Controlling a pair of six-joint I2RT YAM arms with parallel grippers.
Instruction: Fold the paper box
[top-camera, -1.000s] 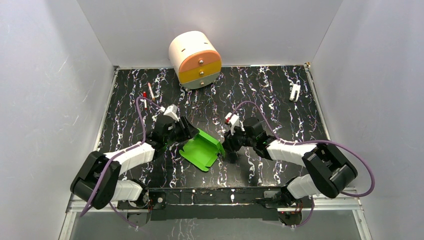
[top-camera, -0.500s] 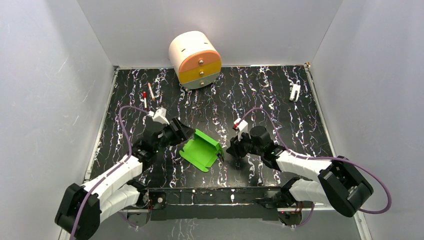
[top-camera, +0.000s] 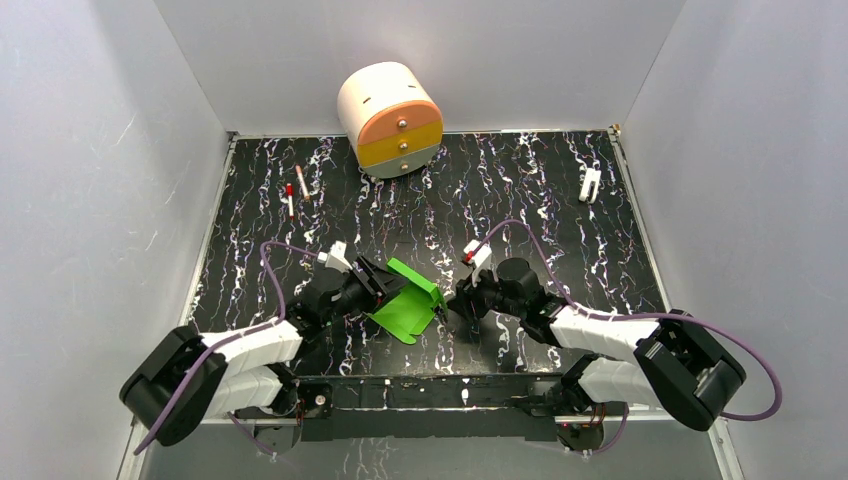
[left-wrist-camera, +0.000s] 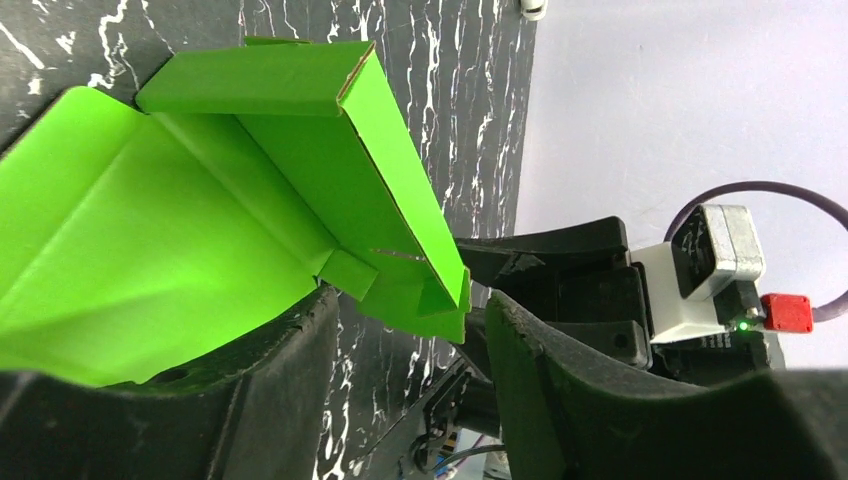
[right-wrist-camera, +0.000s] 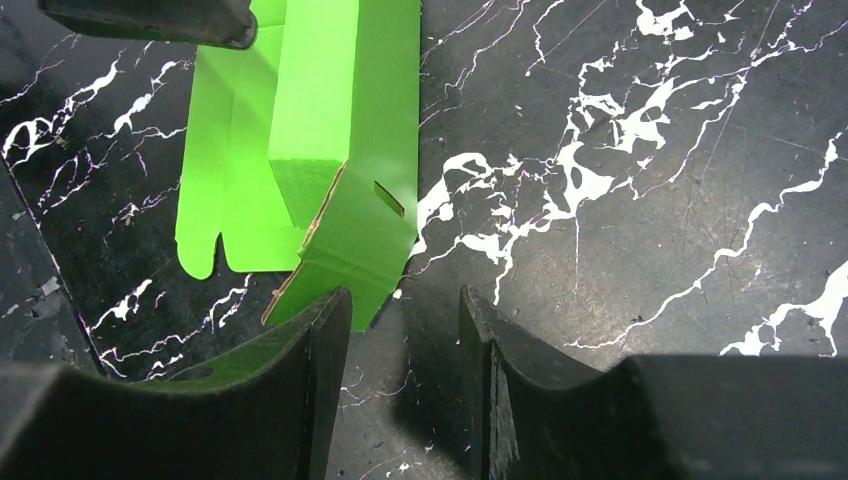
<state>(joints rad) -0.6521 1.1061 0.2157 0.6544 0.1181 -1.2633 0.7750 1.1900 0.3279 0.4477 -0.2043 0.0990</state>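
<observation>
A bright green paper box (top-camera: 412, 312), only partly folded, is shown lying on a black table veined with white (top-camera: 520, 200). It is set directly between the two grippers, which face each other across it.

The left gripper (left-wrist-camera: 408, 298) is seen with its jaws parted and nothing clamped between them. The flat panel of the card is spread just ahead of this gripper and lies below its fingers (left-wrist-camera: 270, 400). A raised corner of the box sits in the gap between the fingertips, and whether it touches either finger cannot be told.

The right gripper (right-wrist-camera: 404, 295) is likewise seen released, with bare table visible between its jaws. The near corner of the box is placed just ahead of one fingertip (right-wrist-camera: 320, 330), seemingly touching it. The other finger is kept apart from the card.

On the side nearer the right gripper, one long wall of the box is folded upright and doubled over, with a small slot cut near its end. On the side nearer the left gripper, the card is left flat and open.

Well beyond both grippers, a cream round drawer unit (top-camera: 390, 118) is seen at the table's far edge. Two thin markers (top-camera: 290, 196) are placed beyond the left gripper, and a small white clip (top-camera: 590, 183) far beyond the right.
</observation>
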